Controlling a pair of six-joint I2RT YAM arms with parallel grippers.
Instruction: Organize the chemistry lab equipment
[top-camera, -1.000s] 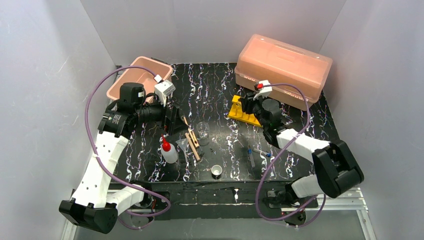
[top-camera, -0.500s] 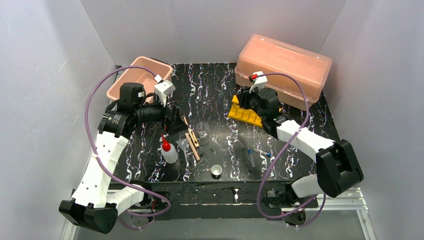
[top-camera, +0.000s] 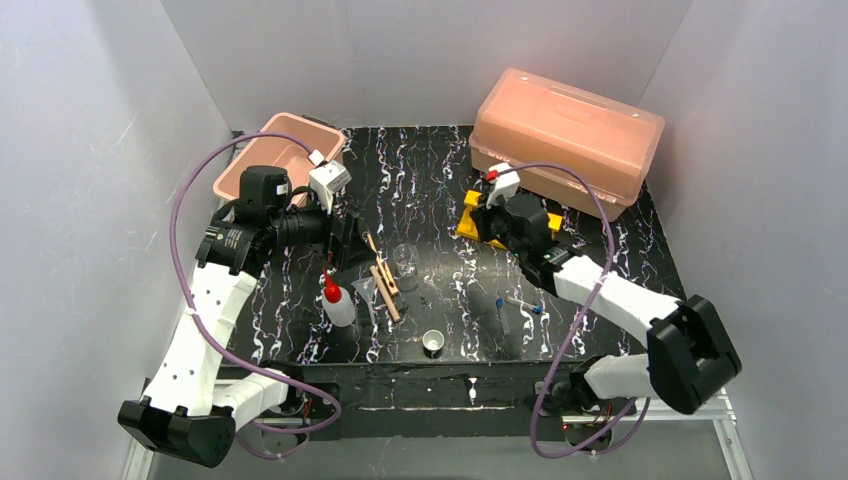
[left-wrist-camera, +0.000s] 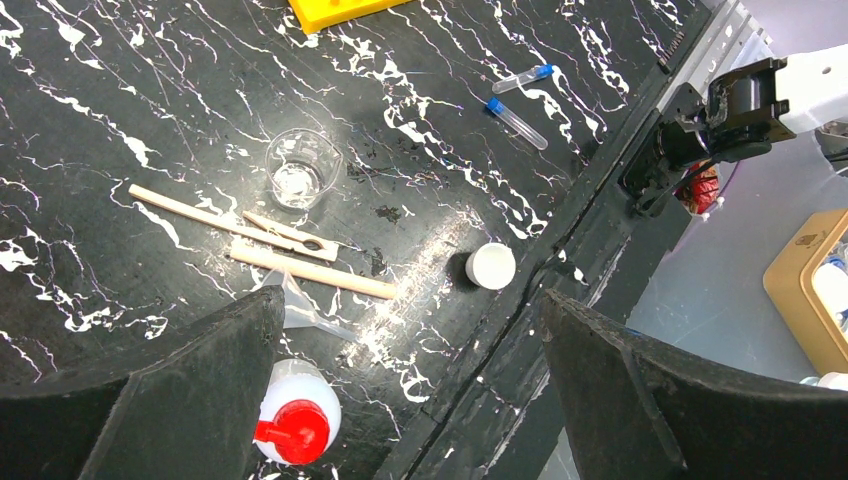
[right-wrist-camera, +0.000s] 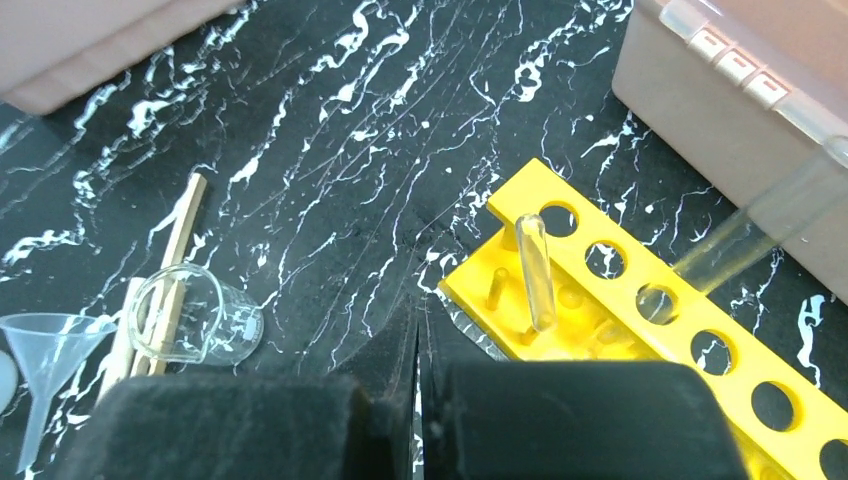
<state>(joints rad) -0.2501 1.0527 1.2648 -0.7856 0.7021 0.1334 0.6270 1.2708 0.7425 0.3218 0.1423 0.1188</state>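
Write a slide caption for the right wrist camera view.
Shut jaws near the yellow rack, a clear tube standing in it; glass beaker and funnel at left.

The table (top-camera: 440, 170) has a black top with white veins like marble. At its back left corner sits an open pink tub (top-camera: 290, 145), and at the back right a big pink lidded box (top-camera: 565, 125). The yellow rack (right-wrist-camera: 700, 340) lies just in front of this box. Near the middle a clear beaker (top-camera: 405, 260) stands upright. Just left of it lie the wooden clamps (top-camera: 384, 280) and a clear funnel (right-wrist-camera: 45, 340). The squeeze bottle (top-camera: 337, 303) with a red nozzle sits toward the front left. A small white cup (top-camera: 433, 341) stands close to the front edge, and two blue-capped tubes (left-wrist-camera: 516, 115) lie flat to its right.
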